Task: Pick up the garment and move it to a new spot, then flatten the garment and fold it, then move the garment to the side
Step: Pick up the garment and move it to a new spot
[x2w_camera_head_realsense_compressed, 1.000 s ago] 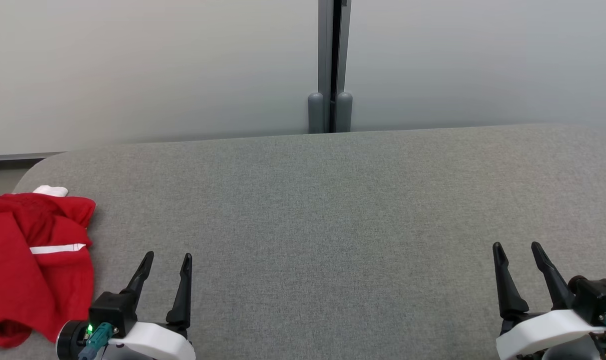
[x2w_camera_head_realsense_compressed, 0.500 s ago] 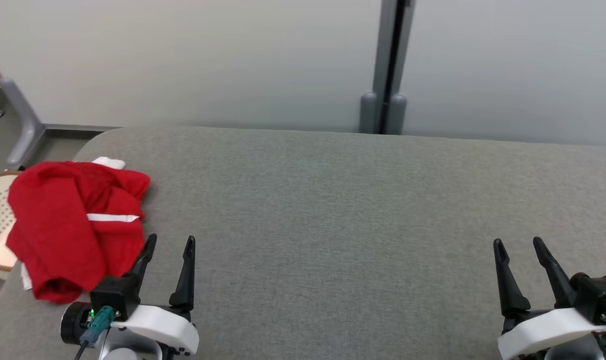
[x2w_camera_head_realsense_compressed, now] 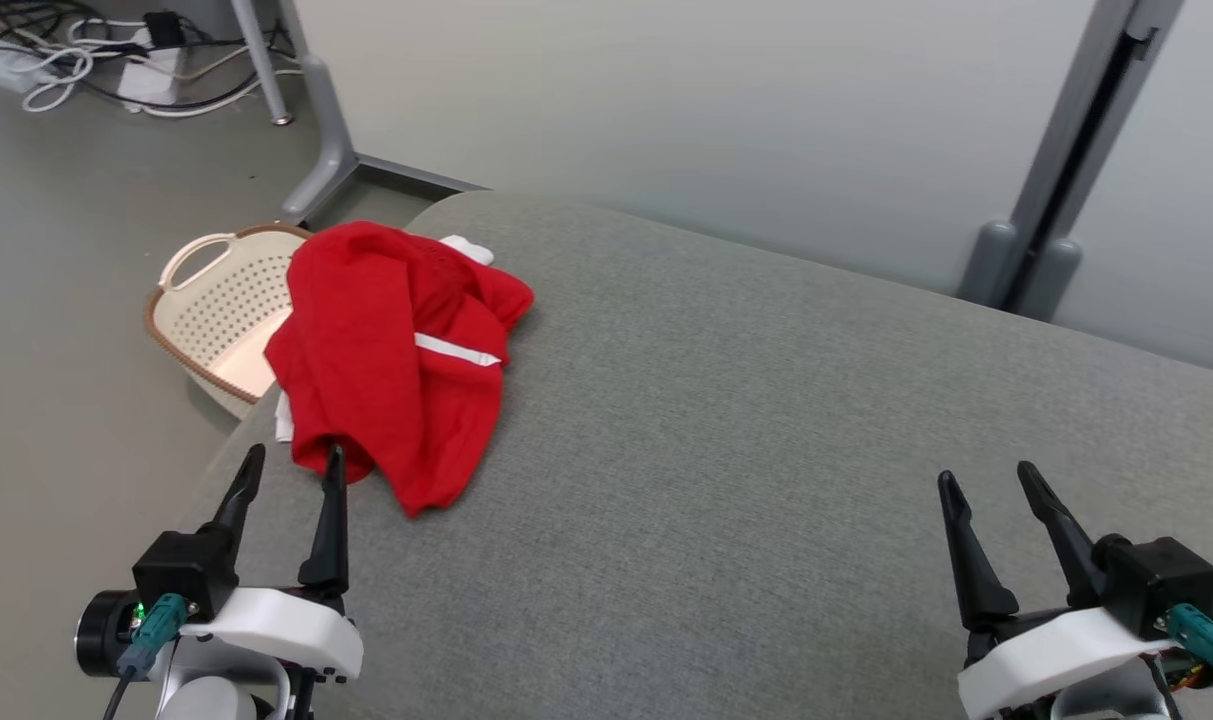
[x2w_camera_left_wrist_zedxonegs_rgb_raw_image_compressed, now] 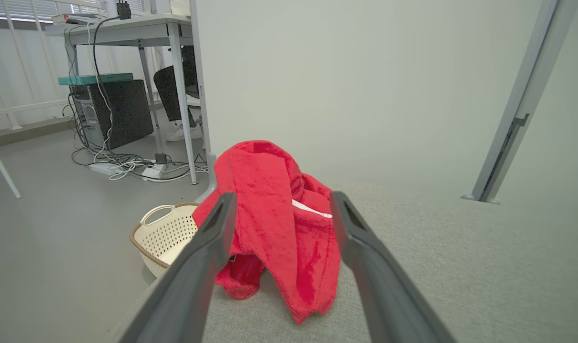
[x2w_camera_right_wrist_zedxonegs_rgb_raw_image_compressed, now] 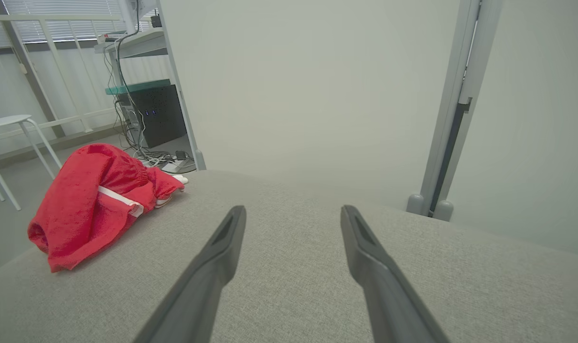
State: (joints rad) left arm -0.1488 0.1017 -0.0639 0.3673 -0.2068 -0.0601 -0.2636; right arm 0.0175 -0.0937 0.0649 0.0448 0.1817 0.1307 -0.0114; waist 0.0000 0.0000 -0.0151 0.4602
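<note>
A crumpled red garment [x2w_camera_head_realsense_compressed: 396, 350] with a white stripe lies bunched at the far left end of the grey padded table [x2w_camera_head_realsense_compressed: 766, 430], partly over its edge. My left gripper [x2w_camera_head_realsense_compressed: 294, 463] stands open just in front of the garment's near hem, fingertips close to the cloth. In the left wrist view the garment [x2w_camera_left_wrist_zedxonegs_rgb_raw_image_compressed: 274, 214] lies straight ahead between the open fingers [x2w_camera_left_wrist_zedxonegs_rgb_raw_image_compressed: 207, 247]. My right gripper [x2w_camera_head_realsense_compressed: 988, 478] hovers open over the bare right part of the table, far from the garment. The right wrist view has the garment [x2w_camera_right_wrist_zedxonegs_rgb_raw_image_compressed: 93, 200] off to the left.
A cream perforated basket [x2w_camera_head_realsense_compressed: 221, 310] sits on the floor beside the table's left end, partly under the garment. Cables and a power strip [x2w_camera_head_realsense_compressed: 86, 60] lie on the floor further back. A grey post [x2w_camera_head_realsense_compressed: 1076, 150] stands against the wall behind the table.
The head camera has swung to the left, bringing the garment and basket fully into the picture. Both grippers stay open; the left one now sits right in front of the garment.
</note>
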